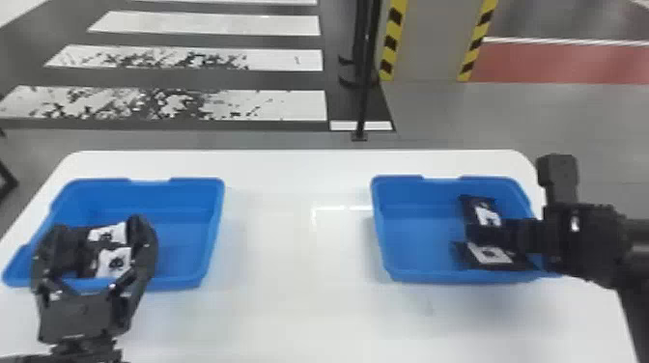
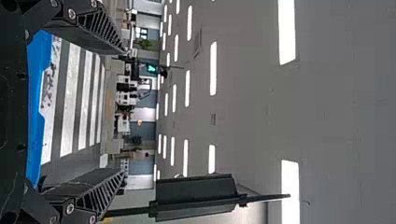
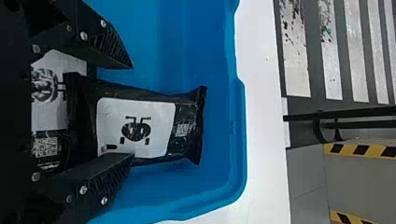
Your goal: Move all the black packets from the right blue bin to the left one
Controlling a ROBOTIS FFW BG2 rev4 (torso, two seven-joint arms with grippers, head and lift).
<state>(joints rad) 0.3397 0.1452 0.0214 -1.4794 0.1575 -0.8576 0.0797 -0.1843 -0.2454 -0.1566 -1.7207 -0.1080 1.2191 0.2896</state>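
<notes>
White bench [image 1: 299, 314] backed by striped floor [image 1: 169, 62] | left gripper [image 1: 100, 224] held over left bin [image 1: 193, 207], fingers apart; black packets [image 1: 115, 263] contained there | right gripper [image 1: 478, 234] lowered toward right bin [image 1: 410, 256], fingers apart (no clamping seen); far packet [image 1: 484, 212] and near packet [image 1: 487, 253] contained there, toward its right side.
</notes>
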